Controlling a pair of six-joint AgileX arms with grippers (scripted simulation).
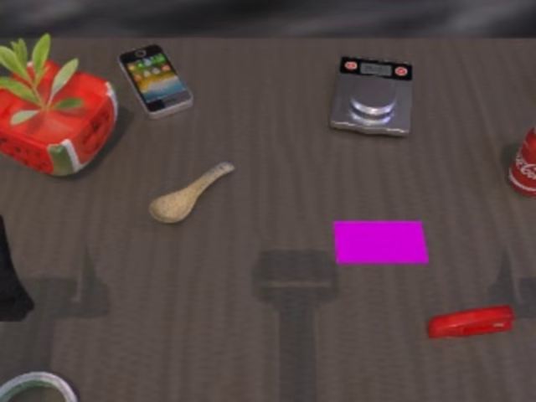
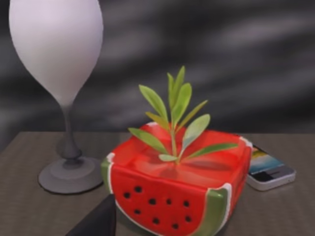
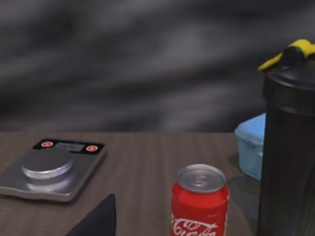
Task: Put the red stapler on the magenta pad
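The red stapler (image 1: 471, 322) lies flat on the worktop (image 1: 251, 318), near the magenta pad (image 1: 380, 242) but apart from it, off its near right corner. Neither claw's state can be told.

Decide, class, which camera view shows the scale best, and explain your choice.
The top view shows the scale best: all of it is in frame from above, with round platform and display strip, beyond the pad. The right wrist view shows it low and slanted, cut at the edge. The left wrist view lacks it.
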